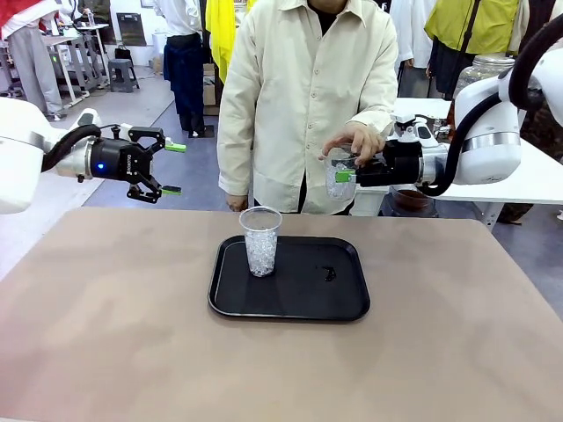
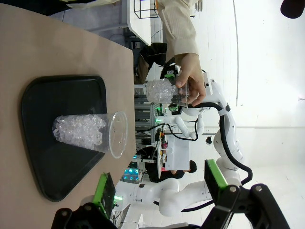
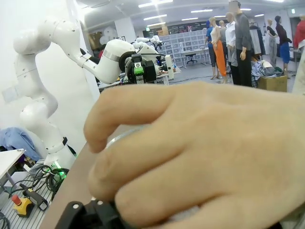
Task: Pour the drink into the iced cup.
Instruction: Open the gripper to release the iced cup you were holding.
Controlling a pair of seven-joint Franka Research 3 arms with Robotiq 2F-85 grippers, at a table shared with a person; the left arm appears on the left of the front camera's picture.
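Over the brown table [image 1: 106, 334] now; the black tray [image 1: 299, 299] sits at its centre, and the iced cup [image 1: 260, 240] stands upright on the tray's 9 o'clock side, mouth up, ice heaped in its lower part; a small dark speck [image 1: 328, 273] lies on the tray at the cup's 3 o'clock, apart from it.

Up at 1 o'clock from the iced cup, raised above the table's far edge, the right gripper [image 1: 339, 176] reaches in from 3 o'clock with a small clear cup [image 1: 332, 186] between its fingers; the person's hand [image 1: 356, 141] is cupped over the top of it from 12 o'clock. From the left wrist camera, the green pads stand on either side of the small clear cup [image 2: 159, 90], with the person's hand [image 2: 193, 78] wrapped round its far end; whether the pads press it or merely flank it, I cannot tell; the contents look pale and icy, and whether any drink is in there I cannot tell either. From the right wrist camera, the person's hand [image 3: 200, 152] sits right against the lens, with a curved sliver of clear rim showing under the fingers.

The left gripper [image 1: 173, 168] hovers at 10 o'clock from the tray, above the table's far left edge, jaws spread wide, nothing between them; its own camera shows the left gripper [image 2: 160, 183] just as wide, with the iced cup [image 2: 90, 133] and the black tray [image 2: 62, 95] ahead of it.
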